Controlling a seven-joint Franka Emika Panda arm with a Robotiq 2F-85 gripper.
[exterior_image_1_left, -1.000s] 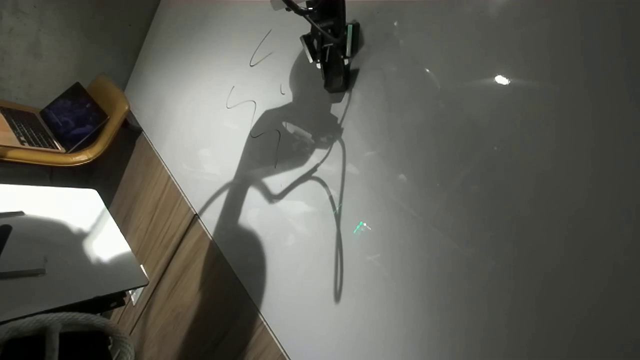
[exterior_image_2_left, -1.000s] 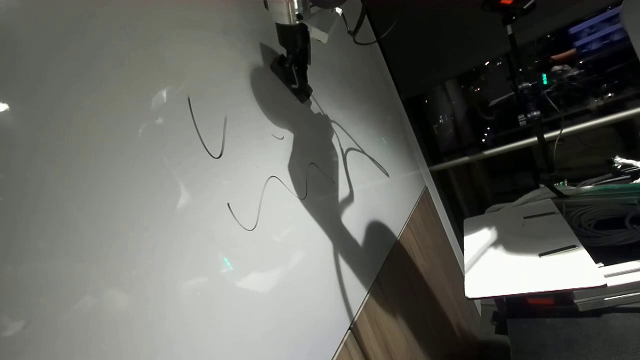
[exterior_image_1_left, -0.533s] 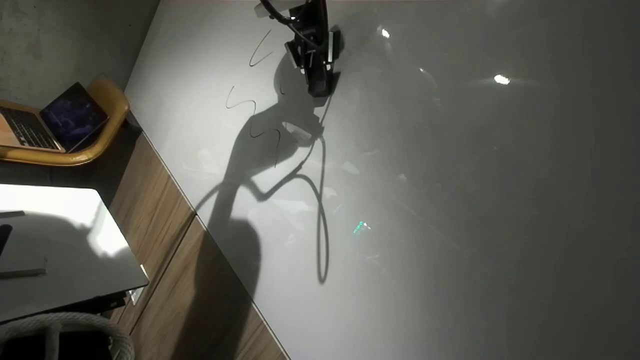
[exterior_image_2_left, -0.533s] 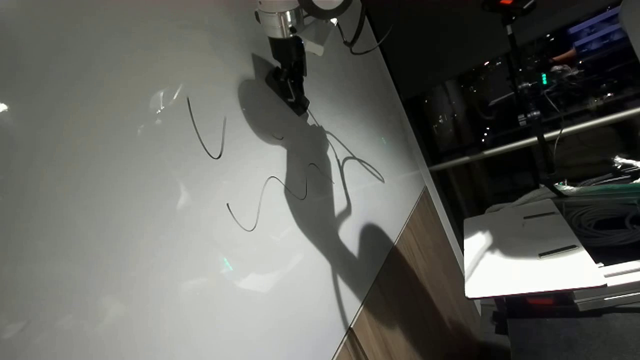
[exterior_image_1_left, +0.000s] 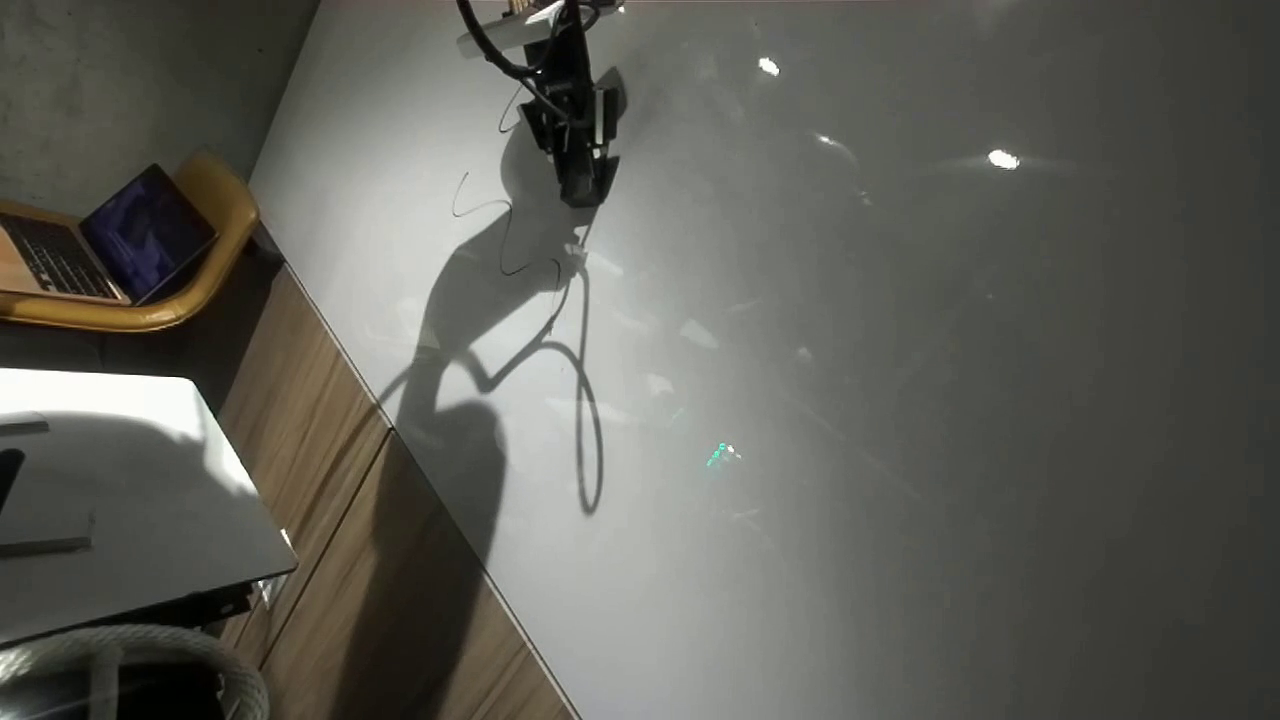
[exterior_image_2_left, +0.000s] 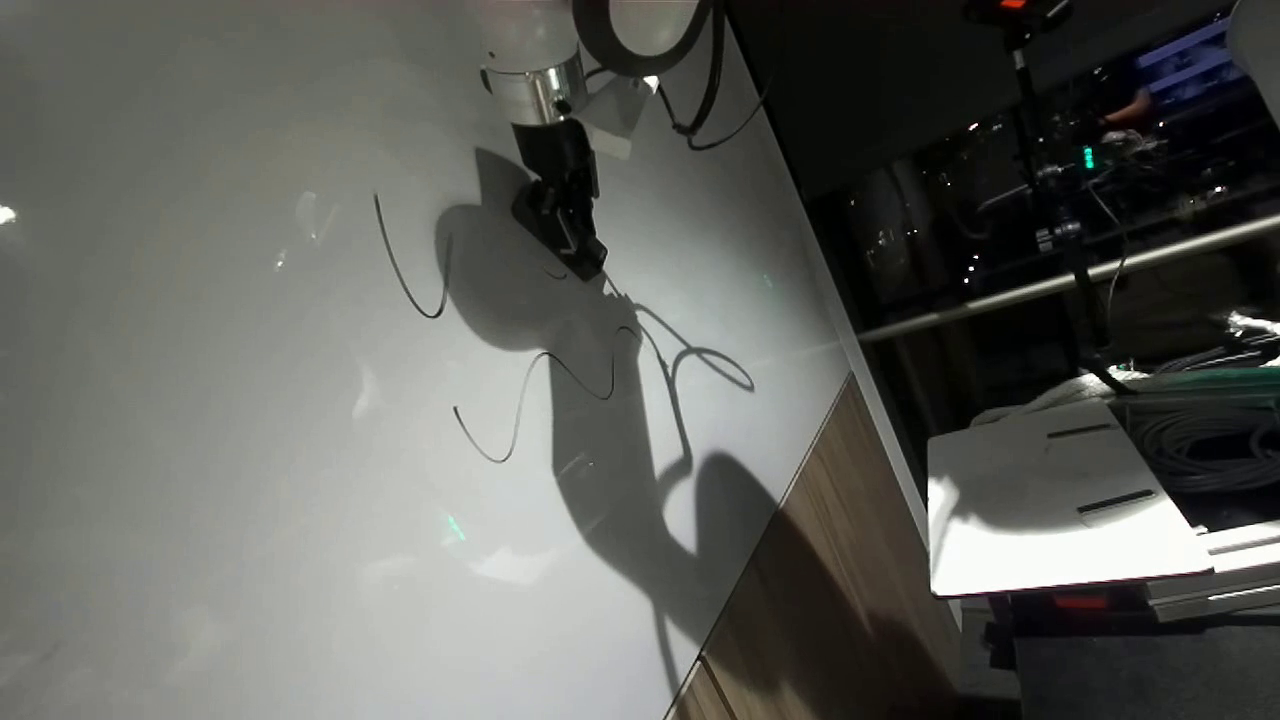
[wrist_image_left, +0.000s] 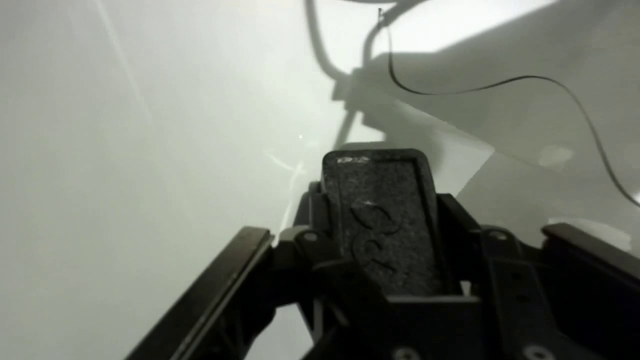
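My gripper (wrist_image_left: 380, 220) is shut on a dark grey block (wrist_image_left: 382, 192) with raised lettering, like a board eraser. In both exterior views the gripper (exterior_image_1_left: 575, 130) (exterior_image_2_left: 555, 200) holds the block (exterior_image_1_left: 578, 188) (exterior_image_2_left: 590, 263) over a glossy white surface (exterior_image_1_left: 900, 400) (exterior_image_2_left: 250, 420). I cannot tell whether the block touches it. A thin black wavy line (exterior_image_1_left: 480, 207) (exterior_image_2_left: 500, 461) lies near the block and also shows in the wrist view (wrist_image_left: 532, 77). A U-shaped line (exterior_image_2_left: 432, 317) is partly hidden behind the arm in an exterior view (exterior_image_1_left: 503, 130). A short curved mark (exterior_image_2_left: 556, 277) lies beside the block.
Wood panelling (exterior_image_1_left: 300, 400) (exterior_image_2_left: 830, 560) borders the white surface. A small white table (exterior_image_1_left: 130, 500) (exterior_image_2_left: 1060, 540) stands beyond it. A laptop (exterior_image_1_left: 140, 235) rests on a yellow chair (exterior_image_1_left: 215, 200). A dark stand (exterior_image_2_left: 1070, 240) and coiled cables (exterior_image_2_left: 1200, 445) stand beyond the edge. The arm casts a large shadow.
The gripper and block have moved left and slightly down in an exterior view, and down and slightly left in another. The shadow moved with them. The block stays held; the black lines look unchanged.
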